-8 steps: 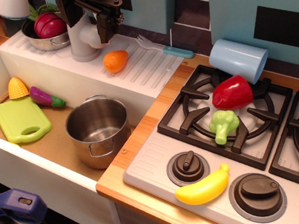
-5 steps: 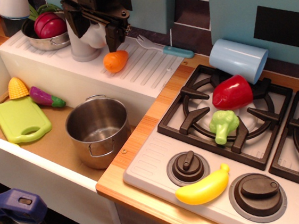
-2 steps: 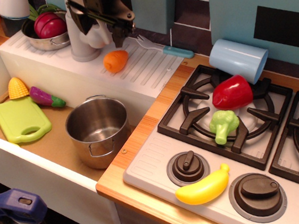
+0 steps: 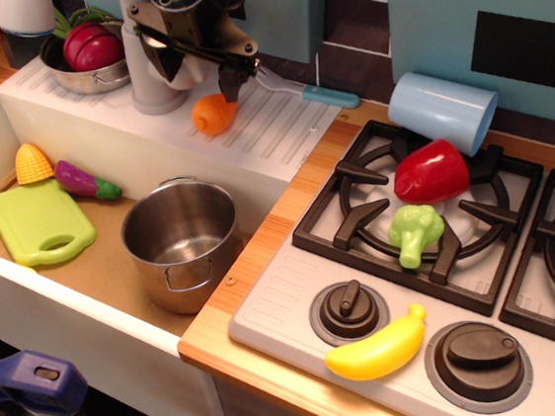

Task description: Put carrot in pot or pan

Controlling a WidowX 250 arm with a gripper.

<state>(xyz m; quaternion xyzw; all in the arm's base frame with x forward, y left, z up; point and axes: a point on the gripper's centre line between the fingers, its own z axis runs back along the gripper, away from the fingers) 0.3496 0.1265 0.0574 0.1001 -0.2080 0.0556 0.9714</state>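
Note:
The carrot (image 4: 211,115), a small stubby orange toy, lies on the white ribbed drainboard (image 4: 269,129) behind the sink. My black gripper (image 4: 191,62) hangs just above and behind it, tilted, with its jaws spread wide. The right fingertip (image 4: 232,82) is close to the carrot's upper right side, and nothing is held. The shiny steel pot (image 4: 182,243) with loop handles stands upright and empty in the sink, in front of and below the carrot.
A blue-handled fork (image 4: 307,92) lies right of the carrot. A white faucet (image 4: 150,82) and a metal bowl (image 4: 85,77) stand to its left. Corn (image 4: 32,162), eggplant (image 4: 87,180) and a green board (image 4: 41,223) lie in the sink. The stove holds a blue cup (image 4: 443,109), pepper (image 4: 431,172), broccoli (image 4: 414,231) and banana (image 4: 377,351).
My gripper has moved right and down toward the carrot and turned, its jaws spreading wider. The carrot and pot stay about where they were.

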